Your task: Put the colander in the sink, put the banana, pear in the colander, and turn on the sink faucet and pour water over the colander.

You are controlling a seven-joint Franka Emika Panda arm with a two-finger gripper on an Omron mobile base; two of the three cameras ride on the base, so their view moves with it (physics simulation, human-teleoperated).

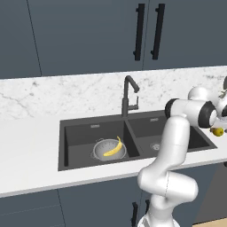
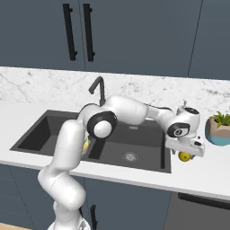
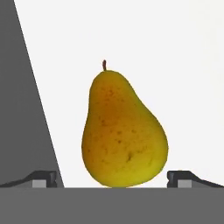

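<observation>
Perforated silver metal colander (image 1: 108, 150) sits in the left basin of the dark matte double sink (image 1: 71, 133). Curved yellow banana (image 1: 113, 148) lies in it, long axis tilted, upper tip toward the faucet. Slim dark faucet (image 1: 129, 95) stands behind the divider, bent spout facing right.

Pear (image 3: 122, 131) lies on the white worktop (image 2: 197, 177) right of the sink, just beside its right edge; smooth yellow-orange skin with brown speckles, fat at the bottom, narrow neck. In the hand view its long axis runs up the image, stem end at the top.

Claw (image 3: 112, 179) is down at the pear, fingers (image 3: 43, 178) spread wide on either side of the fat end, gaps visible, not touching.

Right base view adds a potted plant (image 2: 219, 128) in a blue pot on the worktop and the right basin drain (image 2: 130, 156); there the arm hides the colander. Left base view shows colander and banana plainly.
</observation>
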